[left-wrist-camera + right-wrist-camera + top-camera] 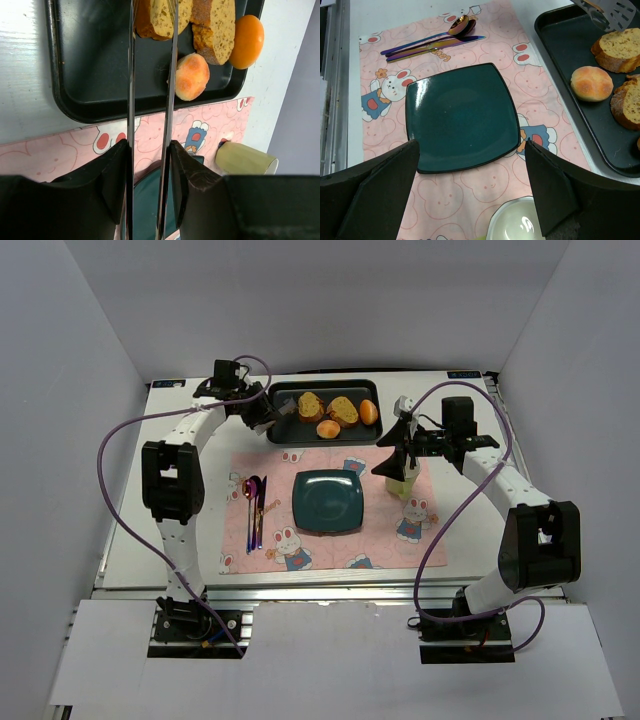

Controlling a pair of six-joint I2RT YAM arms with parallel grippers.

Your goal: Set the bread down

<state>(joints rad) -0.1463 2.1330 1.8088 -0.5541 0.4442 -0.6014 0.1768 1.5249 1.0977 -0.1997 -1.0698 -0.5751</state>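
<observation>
A white worktop (130,540), walled in by plain white panels, carried a pink rabbit-print placemat (380,540) with a square teal plate (328,501) at its middle. To the left of the plate, on the mat, lay a few iridescent pieces of cutlery (432,42) side by side. Beyond the mat's far edge sat a black tray (90,60).

The bread (152,22) lay in that tray, the leftmost item as seen from above, well apart from the plate. Just beside it was a second slice (215,30). A round orange bun (191,76) sat in front of the two slices, and a smooth orange item (248,41) lay at the tray's right end.

The left hand (148,155) hung over the near left corner of the tray, its fingers narrowed on a pair of metal tongs (131,75). The two long blades ran out over the tray to the bread, one along its crust edge and the other crossing its crumb. I could not tell whether the tips touched the slice.

The right hand (471,145) hovered over the right side of the mat with its fingers spread wide and nothing between them, facing the plate. A pale cup (245,159) stood on the mat just below it.
</observation>
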